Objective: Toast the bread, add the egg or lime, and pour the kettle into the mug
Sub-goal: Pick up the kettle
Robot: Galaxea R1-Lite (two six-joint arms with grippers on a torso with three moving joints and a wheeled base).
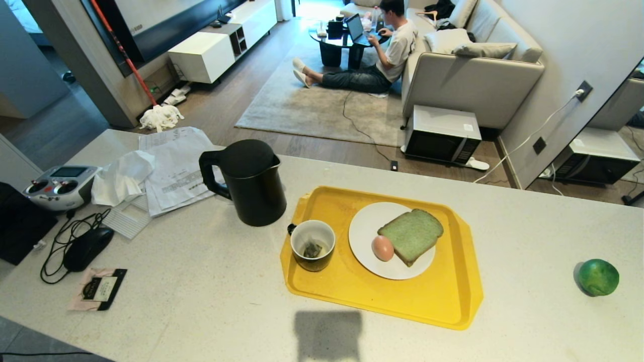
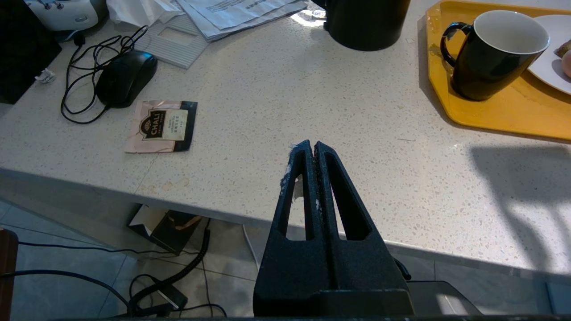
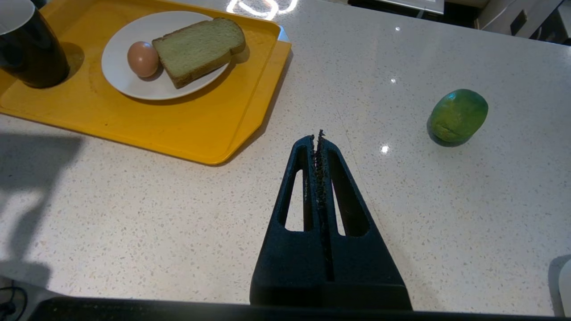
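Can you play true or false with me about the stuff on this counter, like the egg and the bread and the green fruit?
1. The egg lies on the white plate beside the bread. True.
2. The lime is on the yellow tray. False: it sits alone on the bare counter, off to the tray's right.
3. The mug has a tea bag in it. True.
4. The kettle stands on the tray. False: it stands on the counter just behind the tray's left corner.
5. The left gripper holds the mug. False: it is shut on nothing, like the right gripper.
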